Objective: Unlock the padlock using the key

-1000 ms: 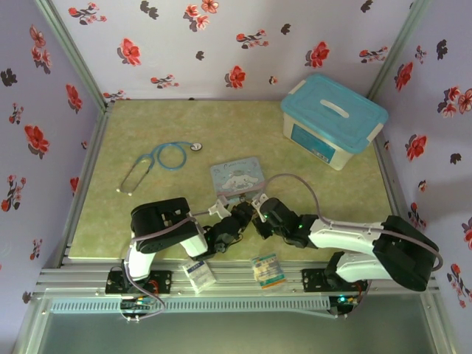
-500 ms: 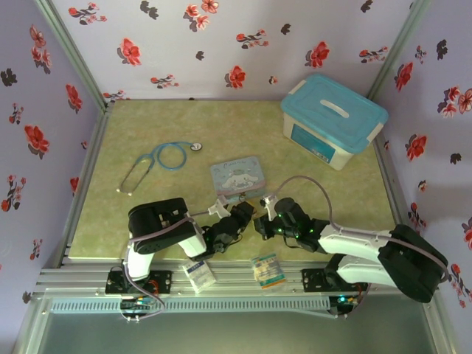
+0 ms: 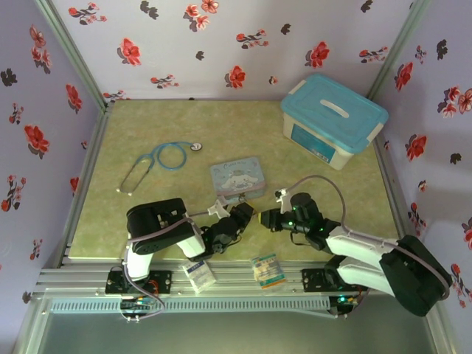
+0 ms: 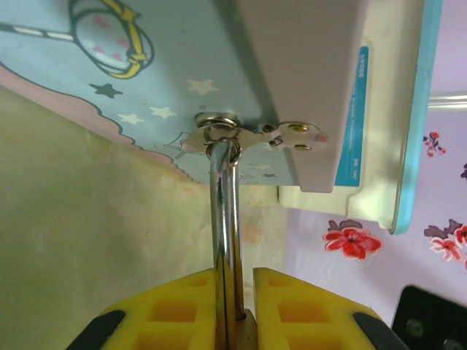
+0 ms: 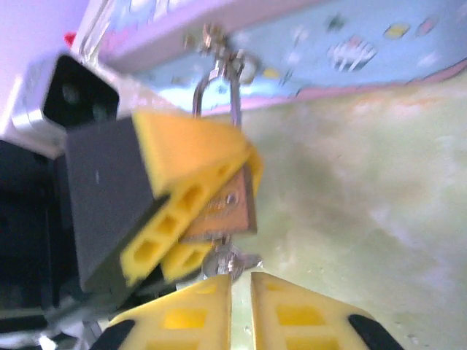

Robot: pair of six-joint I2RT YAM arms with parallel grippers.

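The padlock (image 5: 232,198) hangs by its shackle from the hasp of the tin (image 3: 234,175), at the tin's near edge, its body clenched in the left gripper (image 4: 235,299). The key (image 5: 228,261) sits at the padlock's underside, just at the nearly closed fingertips of the right gripper (image 5: 241,292); I cannot tell whether they grip it. The tin and the lidded box (image 3: 333,118) are closed, and open mat (image 3: 184,125) lies beyond.

Robot test booth — floral wallpaper walls (image 3: 221,44), aluminium rail frame (image 3: 236,279), green tabletop mat (image 3: 221,133).

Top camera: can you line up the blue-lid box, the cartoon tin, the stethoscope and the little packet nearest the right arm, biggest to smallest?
1. The blue-lid box.
2. The stethoscope and the cartoon tin, unsure: the stethoscope stretches longer but is thin.
3. The little packet, smallest.
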